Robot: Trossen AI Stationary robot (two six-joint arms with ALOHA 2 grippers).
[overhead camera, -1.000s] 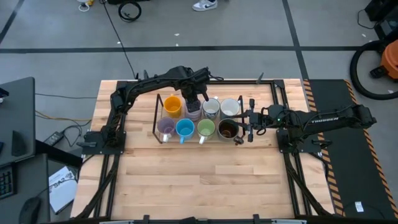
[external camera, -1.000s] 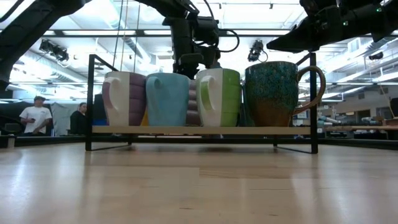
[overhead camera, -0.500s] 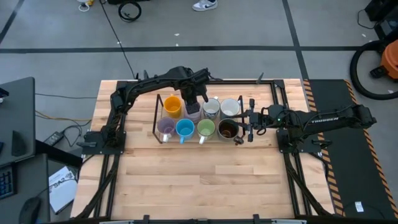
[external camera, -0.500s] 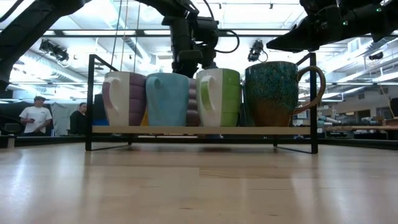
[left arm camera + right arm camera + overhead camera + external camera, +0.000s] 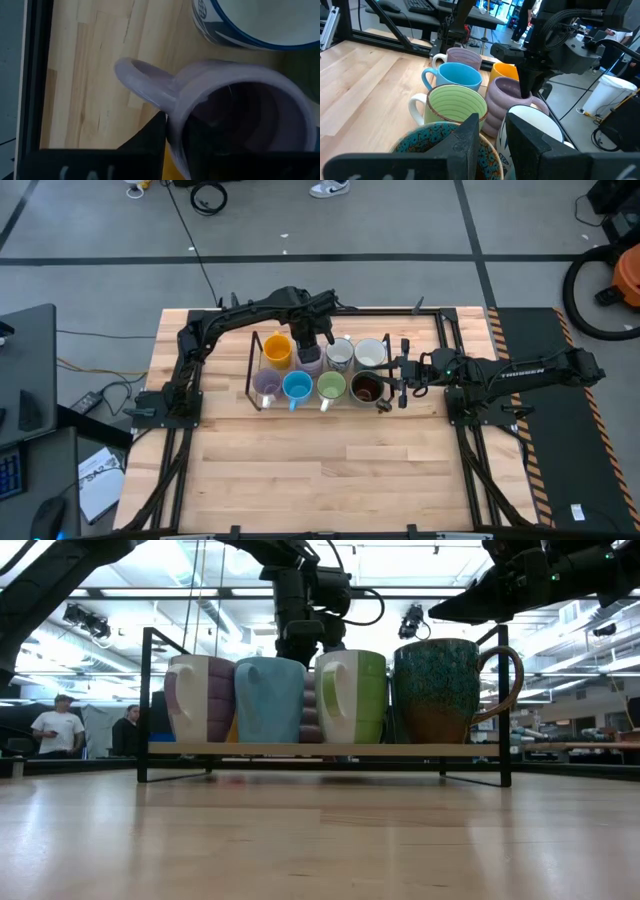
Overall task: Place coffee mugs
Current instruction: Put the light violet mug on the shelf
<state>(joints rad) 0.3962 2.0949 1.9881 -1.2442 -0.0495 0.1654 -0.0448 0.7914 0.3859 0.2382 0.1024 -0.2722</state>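
The high view looks down at a slant on the whole table from well above. The low view sits at tabletop height, facing level at the rack close by. The left wrist view looks close at a lavender mug, the right one across several mugs.

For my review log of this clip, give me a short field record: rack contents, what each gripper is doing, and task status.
rack: black wire rack on the table
front row: lavender mug, blue mug, green mug, dark brown mug
back row: orange mug, purple mug, patterned mug, pale mug
left gripper: at the purple mug's rim, one finger inside
right gripper: beside the dark brown mug, holding nothing
status: all eight mugs in the rack
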